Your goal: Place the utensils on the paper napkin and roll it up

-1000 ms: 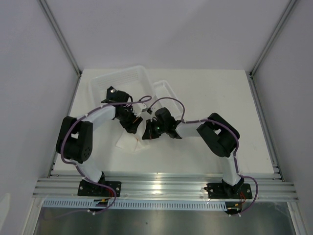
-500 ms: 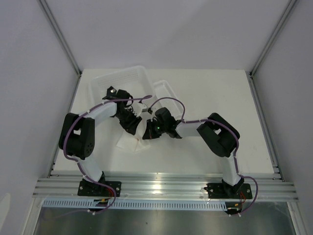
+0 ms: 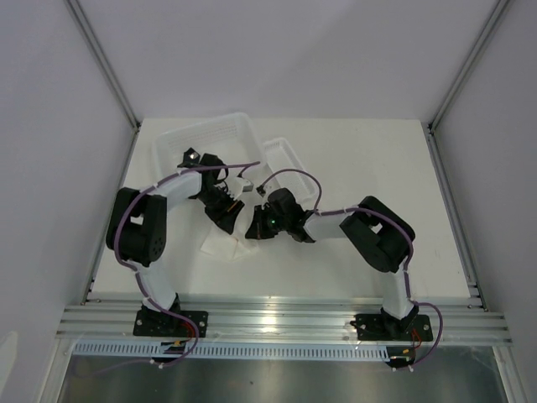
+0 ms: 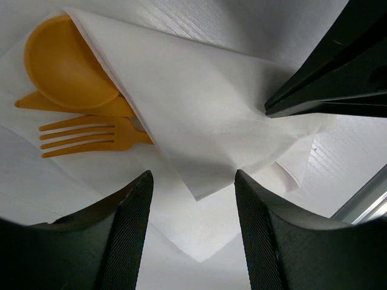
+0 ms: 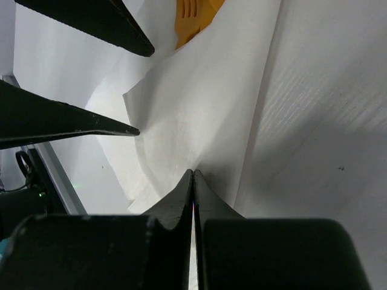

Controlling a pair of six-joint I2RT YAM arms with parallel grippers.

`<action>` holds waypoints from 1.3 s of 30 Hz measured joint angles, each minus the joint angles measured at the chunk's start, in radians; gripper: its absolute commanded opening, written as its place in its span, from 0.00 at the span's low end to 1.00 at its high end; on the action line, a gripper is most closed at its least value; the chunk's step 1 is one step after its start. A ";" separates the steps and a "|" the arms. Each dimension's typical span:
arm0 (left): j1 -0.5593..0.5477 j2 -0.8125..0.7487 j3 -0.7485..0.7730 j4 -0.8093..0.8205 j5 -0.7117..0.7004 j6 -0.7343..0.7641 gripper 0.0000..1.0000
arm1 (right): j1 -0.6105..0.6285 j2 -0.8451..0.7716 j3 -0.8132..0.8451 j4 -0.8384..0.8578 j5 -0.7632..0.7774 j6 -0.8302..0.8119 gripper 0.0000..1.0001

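Observation:
The paper napkin lies on the table with one flap folded over the orange utensils. A spoon and a fork stick out from under the fold, with a third orange tip beside them. My left gripper is open and empty, hovering just above the napkin's near corner. My right gripper is shut, pressing down on the folded napkin near its edge. The orange fork peeks out beyond it. In the top view both grippers, the left one and the right one, meet over the napkin.
Two rigid white plastic trays stand behind the arms, a large one at back left and a smaller one beside it. The left gripper's fingers cross the left side of the right wrist view.
The left arm's elbow has swung a little to the right. The right gripper has stayed in place on the napkin flap. Both grippers stay over the napkin.

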 measured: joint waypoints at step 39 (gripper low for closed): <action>0.023 0.130 0.160 -0.192 0.059 -0.016 0.16 | 0.024 -0.007 -0.055 0.132 0.065 0.096 0.00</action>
